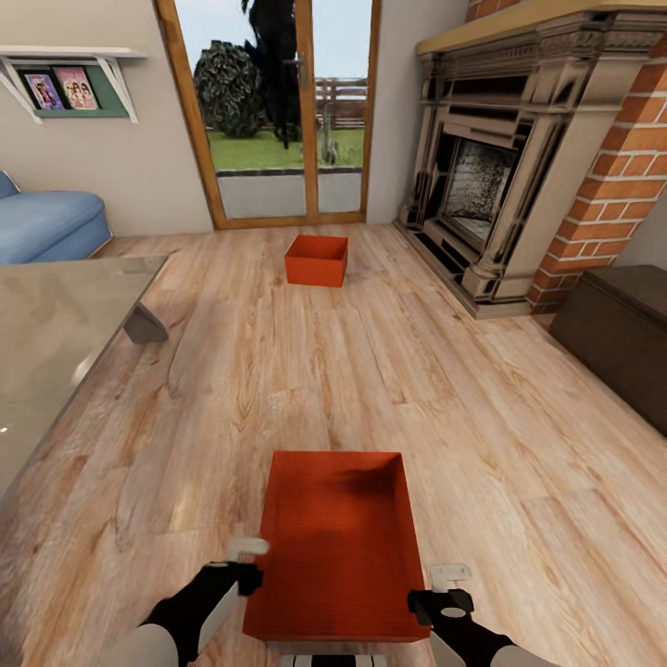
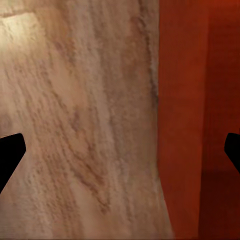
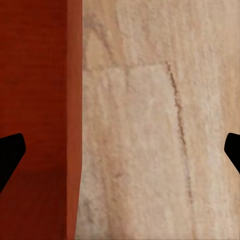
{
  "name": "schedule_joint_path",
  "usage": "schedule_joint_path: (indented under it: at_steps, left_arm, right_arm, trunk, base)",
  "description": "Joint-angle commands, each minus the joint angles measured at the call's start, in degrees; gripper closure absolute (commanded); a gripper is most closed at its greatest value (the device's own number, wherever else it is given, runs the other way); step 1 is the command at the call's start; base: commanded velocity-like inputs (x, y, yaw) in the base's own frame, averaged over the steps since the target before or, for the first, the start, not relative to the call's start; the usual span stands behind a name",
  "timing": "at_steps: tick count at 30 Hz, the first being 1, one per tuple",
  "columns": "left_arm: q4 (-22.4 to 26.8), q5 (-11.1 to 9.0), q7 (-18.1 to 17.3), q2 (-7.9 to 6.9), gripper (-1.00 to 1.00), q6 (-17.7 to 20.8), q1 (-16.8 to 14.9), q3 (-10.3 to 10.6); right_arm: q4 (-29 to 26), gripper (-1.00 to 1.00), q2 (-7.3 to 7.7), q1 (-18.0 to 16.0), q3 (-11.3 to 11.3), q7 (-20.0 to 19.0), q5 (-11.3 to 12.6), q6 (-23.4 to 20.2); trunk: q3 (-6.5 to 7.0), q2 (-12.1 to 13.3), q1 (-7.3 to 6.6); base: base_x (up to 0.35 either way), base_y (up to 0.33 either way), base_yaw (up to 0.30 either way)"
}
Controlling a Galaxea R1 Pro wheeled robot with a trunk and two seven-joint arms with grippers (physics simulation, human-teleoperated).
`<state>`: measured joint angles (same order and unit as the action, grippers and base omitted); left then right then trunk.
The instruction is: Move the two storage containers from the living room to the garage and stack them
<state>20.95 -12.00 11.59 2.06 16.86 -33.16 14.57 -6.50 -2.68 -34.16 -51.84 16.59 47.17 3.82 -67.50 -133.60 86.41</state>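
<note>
The near storage container (image 1: 335,547) lies on the wood plank floor (image 1: 482,417) just in front of us, between our two hands. Its long axis runs away from us, toward the glass door (image 1: 278,111). Our left hand (image 1: 243,556) is just beside its left long wall and our right hand (image 1: 446,585) is just beside its right long wall, so both are about equally near. In the left wrist view the thin wall of this container (image 2: 182,120) stands between the two dark fingertips (image 2: 10,152), and in the right wrist view the other wall (image 3: 75,120) stands between the fingertips (image 3: 10,155) too. Both hands are wide open and hold nothing. We judge that each hand is lined up to close over one wall, so the coming move depends on this straddling position.

The container is orange-red, rectangular, open on top and empty, with fine ribs on the bottom. The far storage container (image 1: 317,259), of the same look, sits on the floor well apart, near the door and to the left of the brick fireplace (image 1: 519,157). The glass-topped counter (image 1: 56,333) is at our left.
</note>
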Motion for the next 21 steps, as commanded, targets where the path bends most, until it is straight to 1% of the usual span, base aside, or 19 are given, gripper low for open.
schedule_joint_path:
  at_steps: [1,4,7,12,21]
  left_arm:
    - [-0.25,-1.31,0.42,-0.3,-1.0,0.01,-0.01,0.5]
    - [-0.75,-2.17,0.38,-0.57,-1.0,-0.28,-0.02,0.53]
    - [-0.92,-2.45,0.37,-0.58,-1.0,-0.38,0.0,0.54]
    - [-0.99,-2.59,0.37,-0.57,-1.0,-0.58,0.01,0.56]
    - [-1.0,-2.67,0.36,-0.61,-1.0,-0.67,0.0,0.64]
  right_arm:
    - [-0.01,-1.0,0.0,-0.03,-0.49,0.2,0.59,0.22]
    - [-0.04,-1.0,0.03,-0.03,-0.53,0.18,0.56,0.25]
    - [-0.17,-1.0,0.04,-0.02,-0.61,0.13,0.48,0.25]
    - [-0.34,-1.0,0.18,-0.02,-0.71,0.11,0.4,0.38]
    - [-0.36,-1.0,-0.04,-0.03,-0.79,0.11,0.38,0.73]
  trunk:
    - [-0.04,-0.02,-0.01]
    - [-0.04,-0.02,-0.01]
    - [-0.04,-0.02,-0.01]
    - [-0.04,-0.02,-0.01]
    - [-0.04,-0.02,-0.01]
  base:
    - [0.0,0.0,0.0]
    - [0.0,0.0,0.0]
    - [0.0,0.0,0.0]
    - [0.0,0.0,0.0]
    - [0.0,0.0,0.0]
